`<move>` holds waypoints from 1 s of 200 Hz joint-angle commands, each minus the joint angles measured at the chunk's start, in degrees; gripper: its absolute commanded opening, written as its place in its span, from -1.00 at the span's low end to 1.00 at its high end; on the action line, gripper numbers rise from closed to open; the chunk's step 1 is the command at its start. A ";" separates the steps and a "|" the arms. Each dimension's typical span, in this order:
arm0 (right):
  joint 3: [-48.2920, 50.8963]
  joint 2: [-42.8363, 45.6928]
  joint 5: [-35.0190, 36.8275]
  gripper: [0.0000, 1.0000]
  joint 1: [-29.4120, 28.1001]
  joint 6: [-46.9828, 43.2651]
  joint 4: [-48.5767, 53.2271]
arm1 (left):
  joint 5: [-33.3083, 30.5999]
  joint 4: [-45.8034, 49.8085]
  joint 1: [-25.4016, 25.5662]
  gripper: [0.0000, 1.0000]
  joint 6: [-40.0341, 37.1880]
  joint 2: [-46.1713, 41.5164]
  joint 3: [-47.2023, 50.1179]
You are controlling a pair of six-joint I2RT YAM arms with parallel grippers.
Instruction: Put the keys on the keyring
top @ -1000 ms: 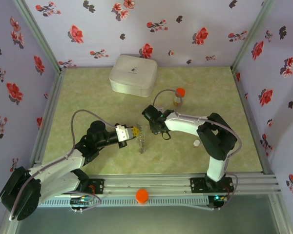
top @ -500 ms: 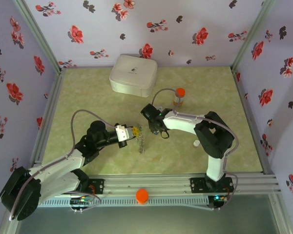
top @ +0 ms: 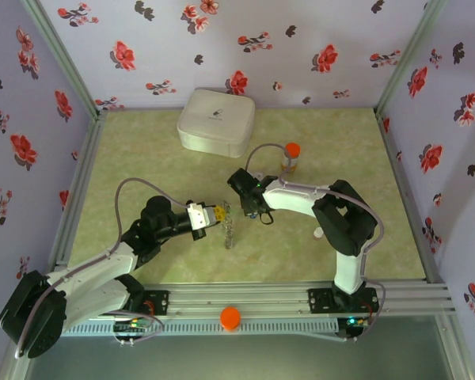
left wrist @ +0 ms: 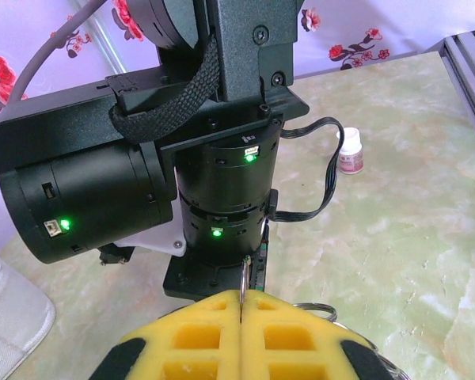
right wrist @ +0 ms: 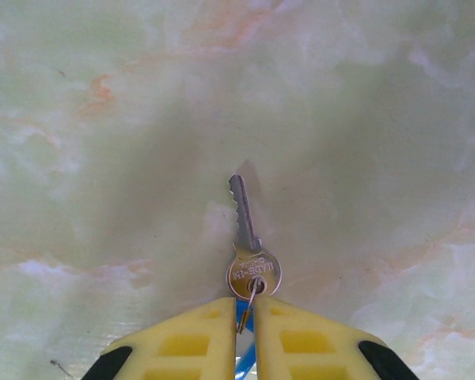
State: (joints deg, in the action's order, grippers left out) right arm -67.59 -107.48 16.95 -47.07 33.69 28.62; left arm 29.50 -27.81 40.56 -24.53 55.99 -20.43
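A silver key [right wrist: 244,229] lies flat on the green table just ahead of my right gripper [right wrist: 245,302]. A thin wire loop runs through the key's hole and back between the yellow fingers, where a blue piece [right wrist: 242,320] also sits. The jaws stand almost together on that loop and blue piece. My left gripper [left wrist: 242,294] is shut on a thin upright ring of the keyring [left wrist: 244,274], and more loops [left wrist: 321,309] trail off to its right. In the top view the keyring's chain [top: 230,232] hangs below the left gripper [top: 219,214], with the right gripper [top: 252,212] close beside it.
A white box [top: 216,120] stands at the back of the table. An orange-capped bottle [top: 290,157] is behind the right arm. A small white-capped vial [top: 319,233] rests near the right arm's base. An orange cap [top: 230,317] sits on the front rail.
The right arm has edged slightly left toward the left gripper. The left arm and the hanging chain have stayed where they were.
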 commanded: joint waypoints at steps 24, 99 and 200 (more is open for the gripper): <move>-1.36 -0.38 3.57 -0.79 0.66 1.22 1.45 | -0.41 -2.07 0.40 -1.00 -1.62 -0.77 -0.32; -1.96 -0.94 3.08 -0.67 1.12 1.41 1.47 | -0.47 -2.16 0.40 -1.00 -1.79 -0.77 -0.40; -2.67 -1.71 3.09 -0.64 1.26 1.64 2.26 | -0.23 -2.16 0.47 -1.00 -1.66 -0.80 -0.41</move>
State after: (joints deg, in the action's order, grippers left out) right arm -68.66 -107.77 18.28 -46.33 34.15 28.88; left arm 29.10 -27.81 40.56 -25.21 55.96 -20.43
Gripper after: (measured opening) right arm 0.176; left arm 0.061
